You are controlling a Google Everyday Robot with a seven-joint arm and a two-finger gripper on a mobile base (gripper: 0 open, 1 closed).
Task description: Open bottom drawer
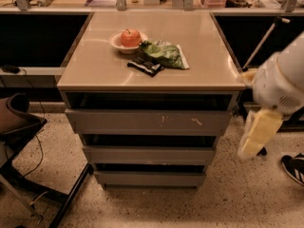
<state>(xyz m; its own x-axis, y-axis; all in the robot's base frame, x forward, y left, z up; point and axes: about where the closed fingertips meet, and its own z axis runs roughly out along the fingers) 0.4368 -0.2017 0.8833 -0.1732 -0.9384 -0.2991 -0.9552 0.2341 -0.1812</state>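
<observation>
The grey cabinet [151,82] stands in the middle of the camera view with three drawer fronts stacked below its top. The bottom drawer [149,178] is the lowest and narrowest-looking, with a plain flat front, and sits just above the floor, flush and closed. Above it are the mid-width drawer front [149,155] and the widest front with white scratch marks [149,121]. My gripper [254,137] hangs as a blurred yellowish shape off the white arm [282,82], to the right of the cabinet at the height of the upper two drawers. It touches nothing.
On the cabinet top are a bowl with a red apple [129,38], a green chip bag [164,54] and a dark snack pack [145,66]. A chair base [28,175] stands at the left, a black shoe [293,167] at the right, and a speckled floor [152,208] in front.
</observation>
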